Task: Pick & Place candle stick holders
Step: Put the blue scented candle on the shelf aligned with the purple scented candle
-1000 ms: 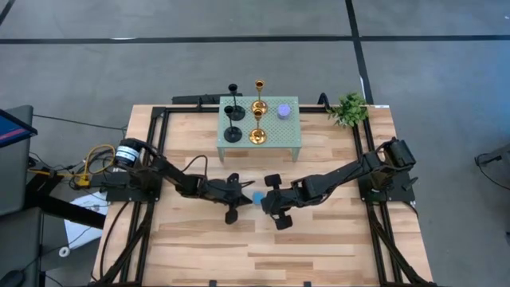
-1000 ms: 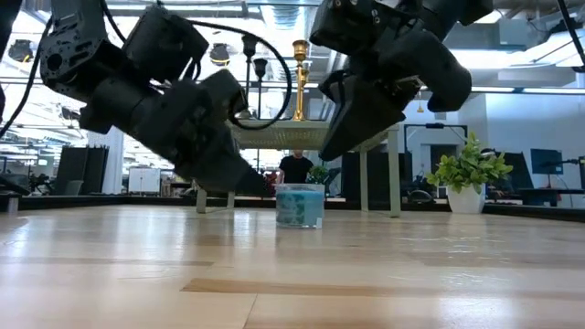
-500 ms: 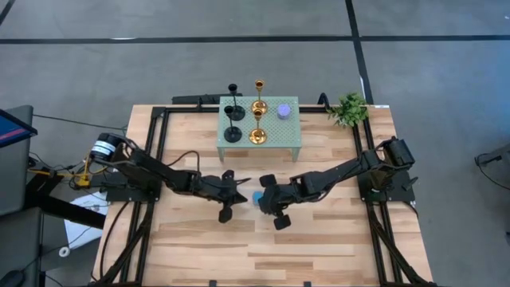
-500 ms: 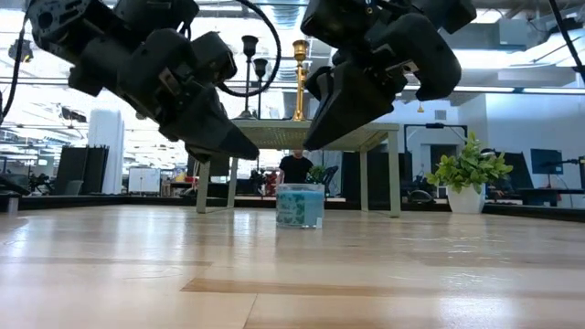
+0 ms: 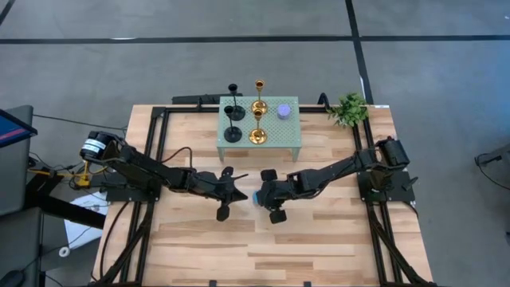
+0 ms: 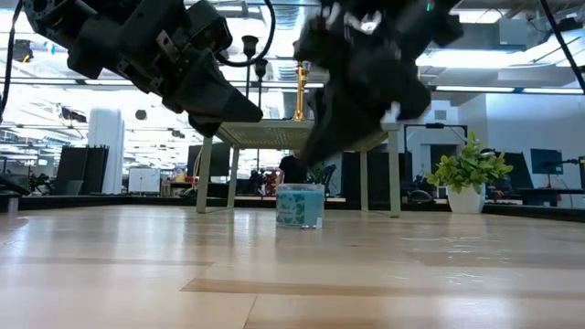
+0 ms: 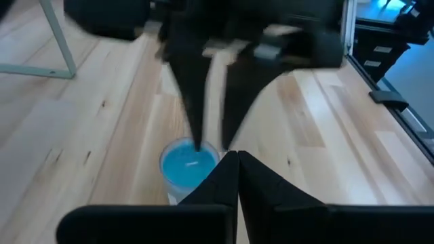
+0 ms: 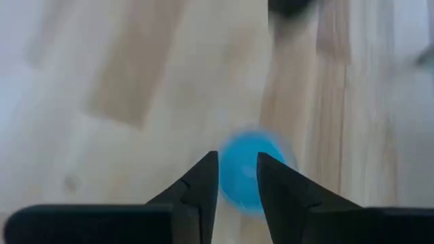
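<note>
The blue candle holder (image 5: 257,196) is seen upright on the bare wooden table (image 5: 319,247), in front of the pale green stand (image 5: 291,143), between the two grippers. It is approached more closely by the right gripper (image 5: 269,195), whose fingers are parted only narrowly just above its rim. The left gripper (image 5: 225,194), fingers together in its wrist view, is held a little to the other side.

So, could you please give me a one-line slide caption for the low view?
Blue holder on the table, both end effectors above it, stand behind.
</note>
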